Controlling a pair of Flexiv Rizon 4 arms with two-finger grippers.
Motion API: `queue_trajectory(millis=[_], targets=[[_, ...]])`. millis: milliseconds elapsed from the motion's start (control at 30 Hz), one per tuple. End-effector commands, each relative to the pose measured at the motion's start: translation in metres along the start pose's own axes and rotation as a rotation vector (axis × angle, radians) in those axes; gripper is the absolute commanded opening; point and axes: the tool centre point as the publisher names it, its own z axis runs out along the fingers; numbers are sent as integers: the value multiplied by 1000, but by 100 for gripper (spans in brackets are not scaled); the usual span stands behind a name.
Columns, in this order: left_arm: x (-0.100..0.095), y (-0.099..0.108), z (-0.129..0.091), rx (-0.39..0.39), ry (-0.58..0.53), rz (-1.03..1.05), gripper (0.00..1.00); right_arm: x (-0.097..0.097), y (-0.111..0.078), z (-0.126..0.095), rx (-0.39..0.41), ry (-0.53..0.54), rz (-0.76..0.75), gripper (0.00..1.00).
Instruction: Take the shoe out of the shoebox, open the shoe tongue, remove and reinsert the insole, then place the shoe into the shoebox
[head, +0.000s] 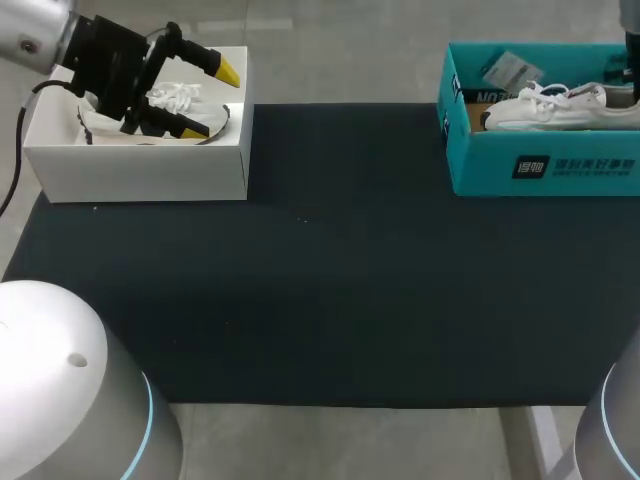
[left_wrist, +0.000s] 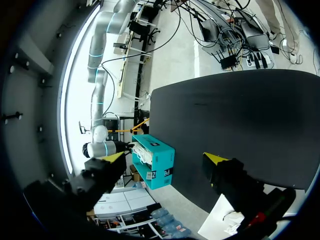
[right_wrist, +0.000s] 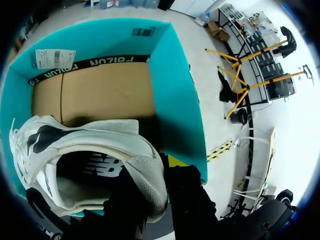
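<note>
A white shoe (head: 550, 105) is held up in the mouth of the teal shoebox (head: 540, 165) at the back right, toe toward the table's middle. My right gripper (head: 632, 75) is at its heel, by the view's edge. In the right wrist view that gripper (right_wrist: 150, 180) is shut on the heel collar of the shoe (right_wrist: 80, 135), one finger inside it and one outside, above the cardboard floor of the teal box (right_wrist: 170, 75). My left gripper (head: 212, 98) hangs open over the white shoebox (head: 140, 160) at the back left, with nothing between its fingers (left_wrist: 215, 159).
Another white shoe (head: 180, 100) lies in the white shoebox under my left gripper. A white tag (head: 510, 68) lies in the teal box. The dark mat (head: 330, 280) spreads between the two boxes. The left wrist view looks across it to the teal box (left_wrist: 155, 160).
</note>
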Motion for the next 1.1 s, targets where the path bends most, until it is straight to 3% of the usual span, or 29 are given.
queue_trajectory(millis=[33,767,1100], targets=[[-1,0,0,0,5,0,100,8,2,12,5,0,-1,0],[-1,0,0,0,5,0,100,15,-4,64,84,-15,-38,0],[-1,0,0,0,5,0,100,19,-9,76,119,-3,-44,0]])
